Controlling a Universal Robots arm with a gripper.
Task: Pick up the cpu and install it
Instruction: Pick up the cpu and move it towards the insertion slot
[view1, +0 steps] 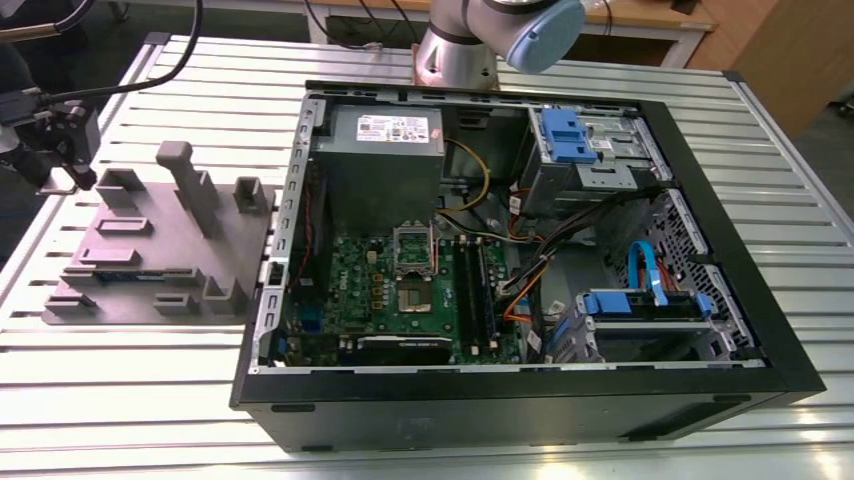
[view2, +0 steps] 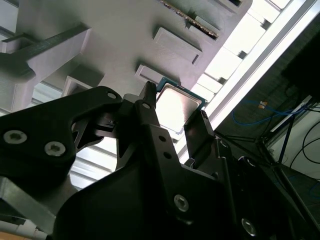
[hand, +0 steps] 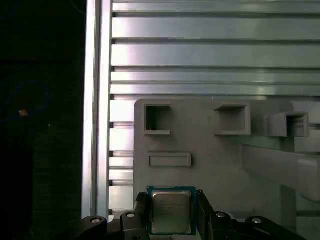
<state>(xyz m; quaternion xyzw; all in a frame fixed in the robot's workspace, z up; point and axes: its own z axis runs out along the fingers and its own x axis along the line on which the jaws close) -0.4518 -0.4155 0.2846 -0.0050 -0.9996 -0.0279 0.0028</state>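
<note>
My claw (hand: 171, 196) looks closed on the cpu's (hand: 171, 212) opposite edges at the grey fixture (hand: 215, 165), nine o'clock of the case (view1: 747, 370); so thin a grip could slip and tilt it.

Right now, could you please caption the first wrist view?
Claw flanking the cpu at the edge of the grey fixture.
</note>
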